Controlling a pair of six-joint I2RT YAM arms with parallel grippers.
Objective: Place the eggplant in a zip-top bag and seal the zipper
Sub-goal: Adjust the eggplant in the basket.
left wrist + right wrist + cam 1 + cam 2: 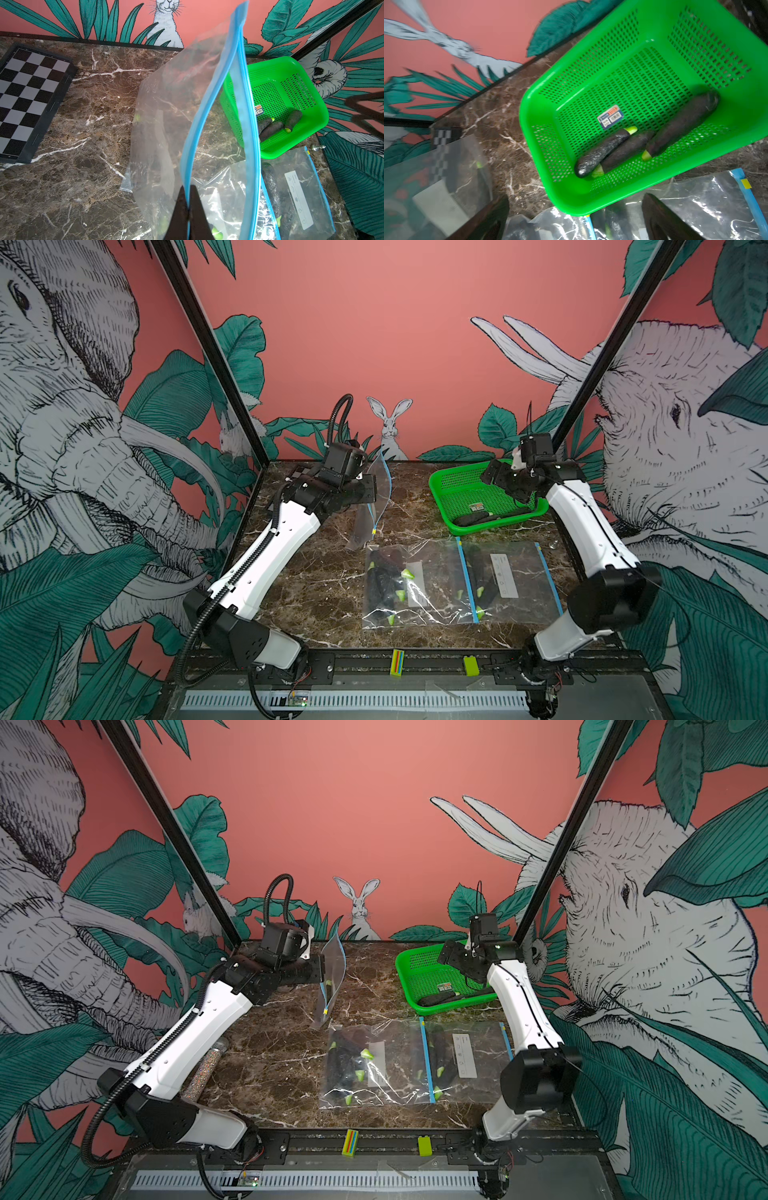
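My left gripper (188, 187) is shut on one blue zipper lip of a clear zip-top bag (176, 108) and holds it upright over the back middle of the table, seen in both top views (376, 497) (332, 973). The bag's mouth gapes, its two blue strips apart. Through the film a dark eggplant (143, 145) with a green tip shows dimly. My right gripper (576, 199) is open and empty, hovering by the green basket's near rim (494, 477). Three more eggplants (604, 152) (628, 150) (683, 124) lie in the basket (542, 145).
Two filled zip-top bags (399, 585) (511, 576) lie flat side by side at the front middle of the marble table. A chessboard (31, 99) lies at the back left under my left arm. A glitter tube (205, 1073) rests near the left arm's base.
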